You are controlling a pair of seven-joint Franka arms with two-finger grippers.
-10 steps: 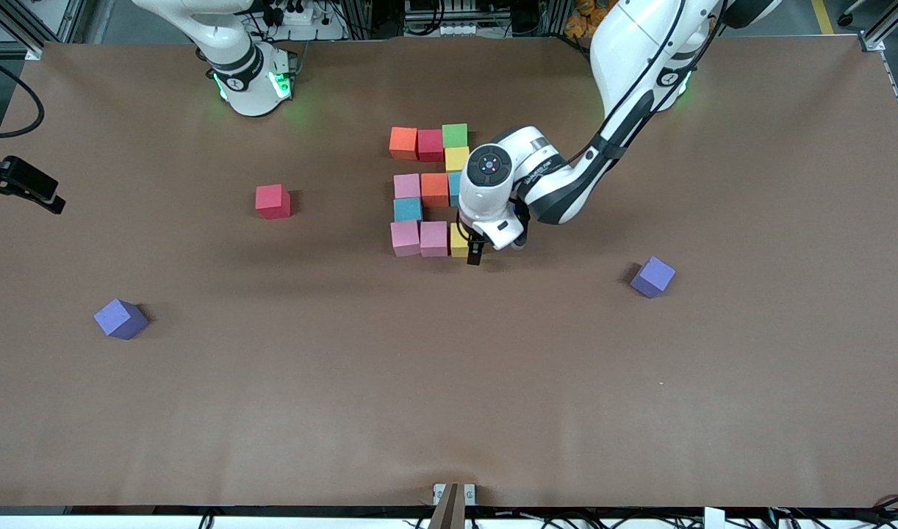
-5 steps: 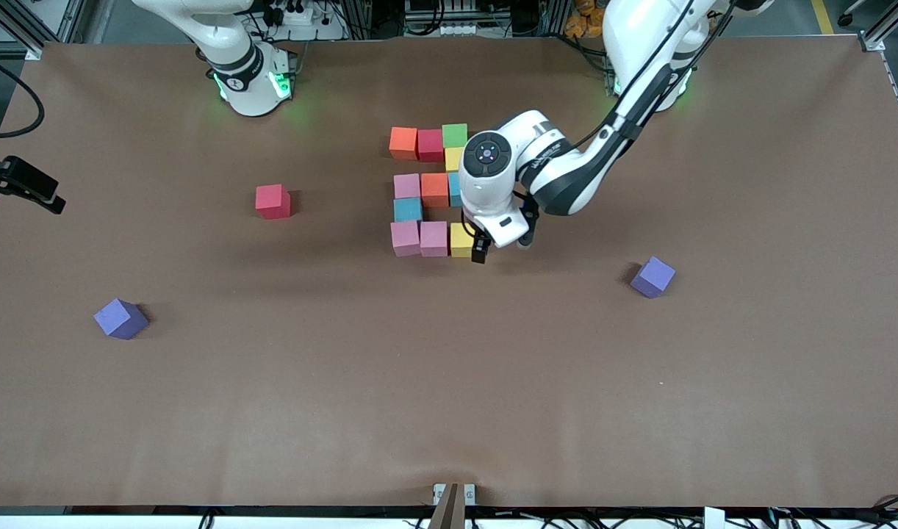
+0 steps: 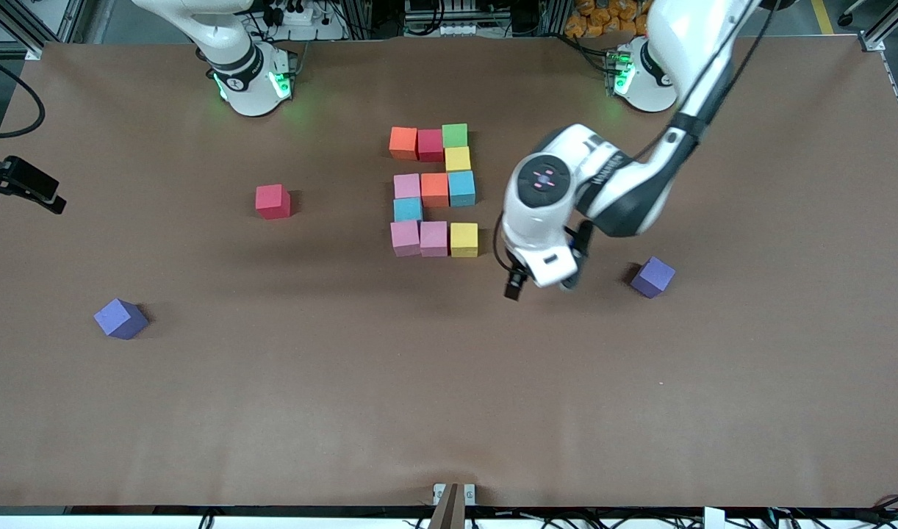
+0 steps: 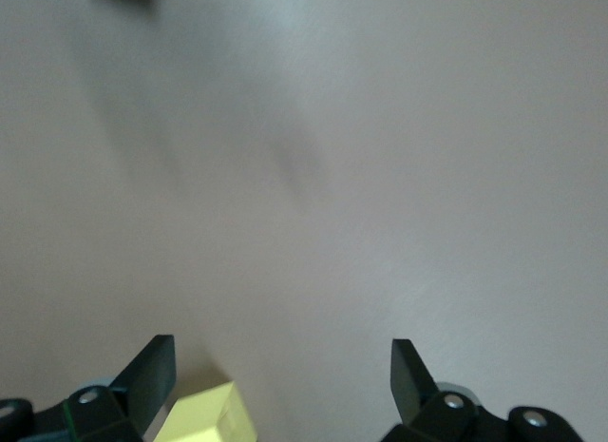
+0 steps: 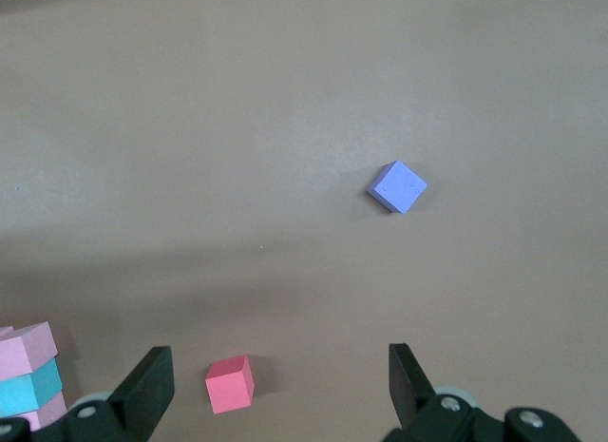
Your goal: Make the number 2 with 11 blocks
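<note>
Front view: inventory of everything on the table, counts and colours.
number 2: eleven touching cubes, mid-table; three pink, two orange, two yellow, two light blue, one green, one dark red.
red cube: one, loose, toward the right arm's end.
purple cubes: two; one toward the right arm's end, nearer the front camera; one toward the left arm's end.
table: brown surface.
left gripper: jaws open, empty, over bare table between the digit and a purple cube.
right gripper: jaws open, empty; arm waits.
</note>
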